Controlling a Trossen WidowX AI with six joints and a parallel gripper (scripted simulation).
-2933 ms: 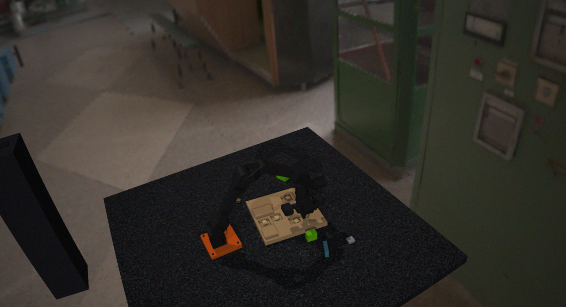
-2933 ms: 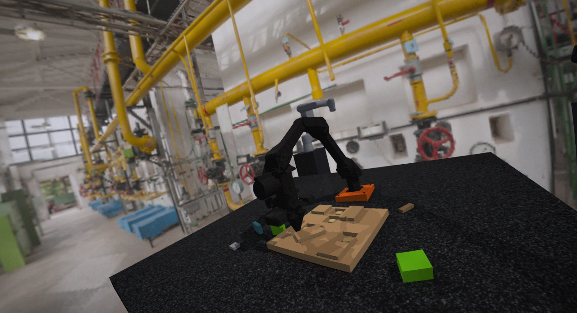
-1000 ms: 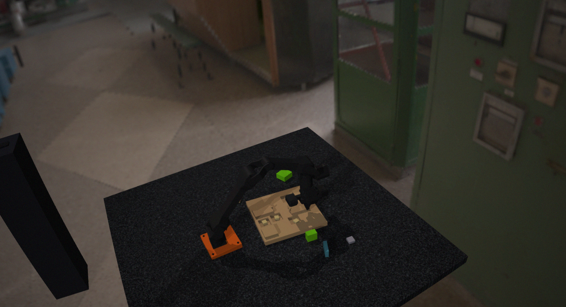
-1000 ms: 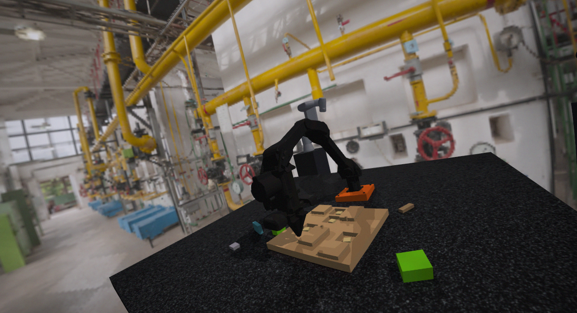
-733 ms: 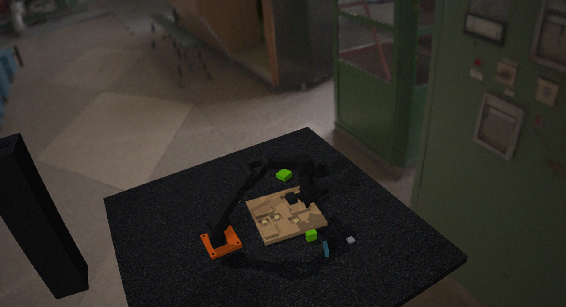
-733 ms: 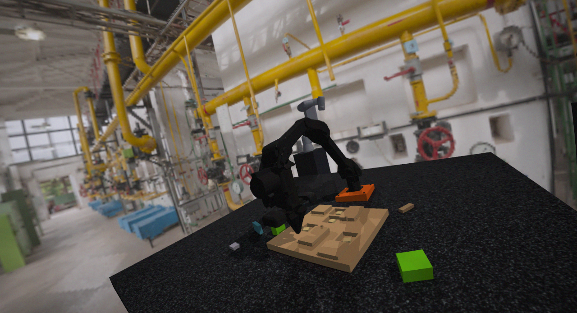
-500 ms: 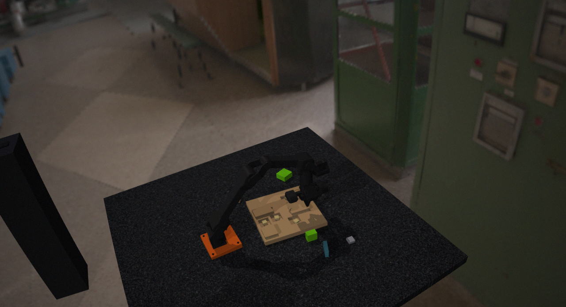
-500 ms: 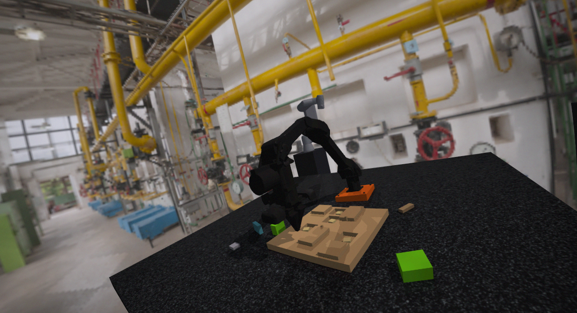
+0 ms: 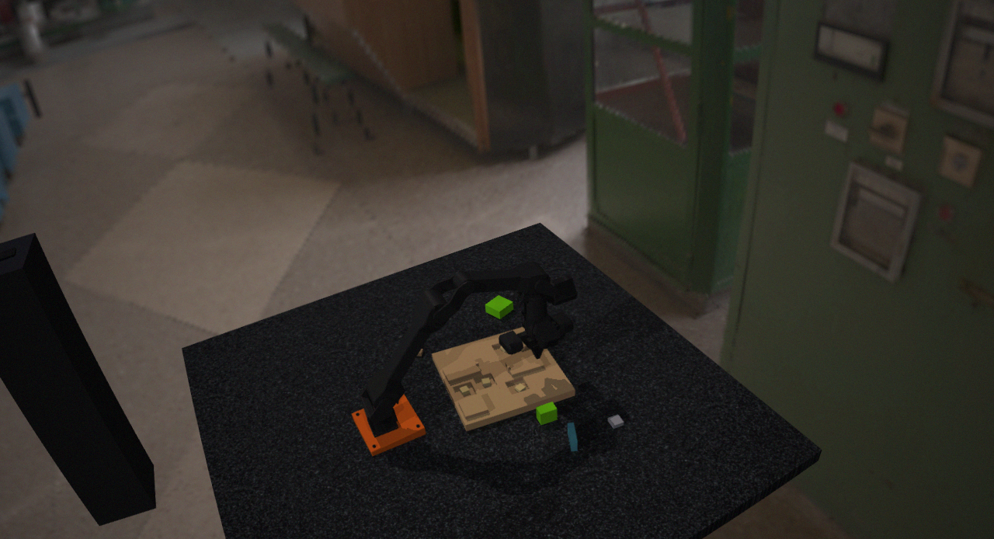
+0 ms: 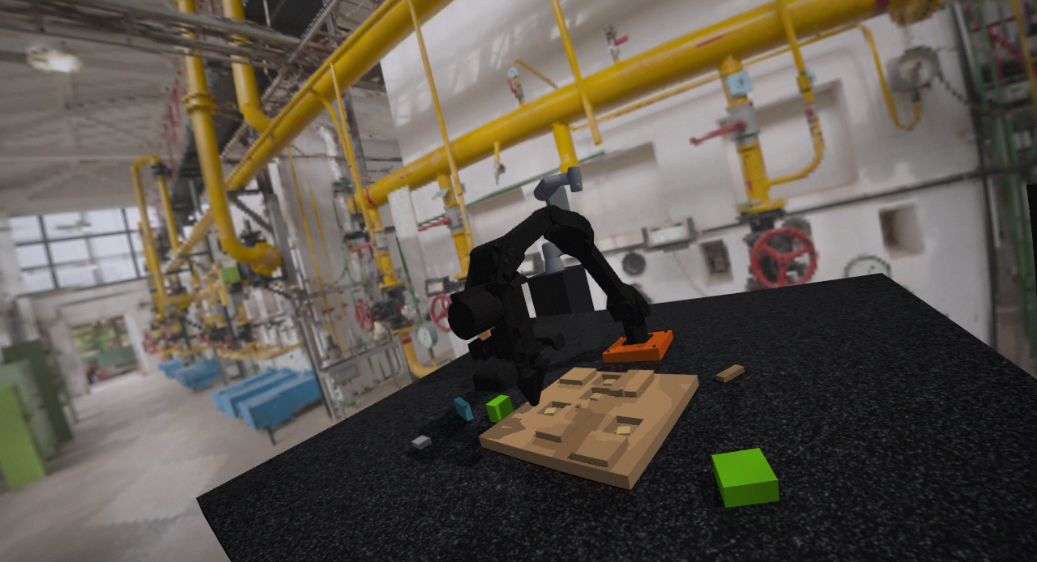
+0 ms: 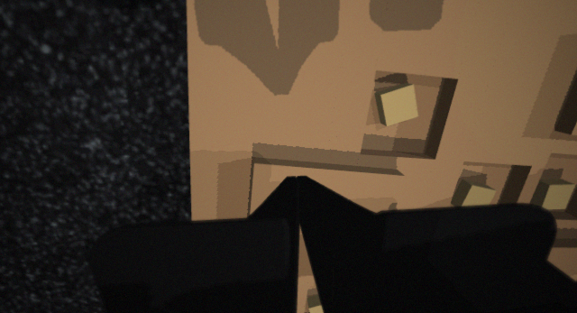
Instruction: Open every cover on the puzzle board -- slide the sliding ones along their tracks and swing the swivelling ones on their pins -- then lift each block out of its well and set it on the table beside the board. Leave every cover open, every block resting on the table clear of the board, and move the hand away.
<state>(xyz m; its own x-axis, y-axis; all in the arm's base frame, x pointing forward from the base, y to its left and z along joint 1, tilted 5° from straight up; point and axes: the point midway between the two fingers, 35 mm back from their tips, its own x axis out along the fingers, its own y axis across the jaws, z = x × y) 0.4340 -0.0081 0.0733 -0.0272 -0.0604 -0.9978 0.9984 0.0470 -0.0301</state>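
Gripper (image 11: 297, 178) clenched, nothing in it — tip hovers above the board (image 11: 315, 124) over a cover (image 11: 325, 160) near the board's edge. Blocks (image 11: 397, 105) visible in wells beside it. Judgement: push w/ closed tip, low & steady along track — don't ride over the cover.

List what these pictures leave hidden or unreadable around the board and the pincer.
- Wrist view: the pincer, shut and empty, and its body hide the lower part of the board; a pale block shows only as a sliver.
- Top view: the arm covers the board's far corner; dim light blurs the covers.
- Exterior view: the small grey piece is too small to identify.
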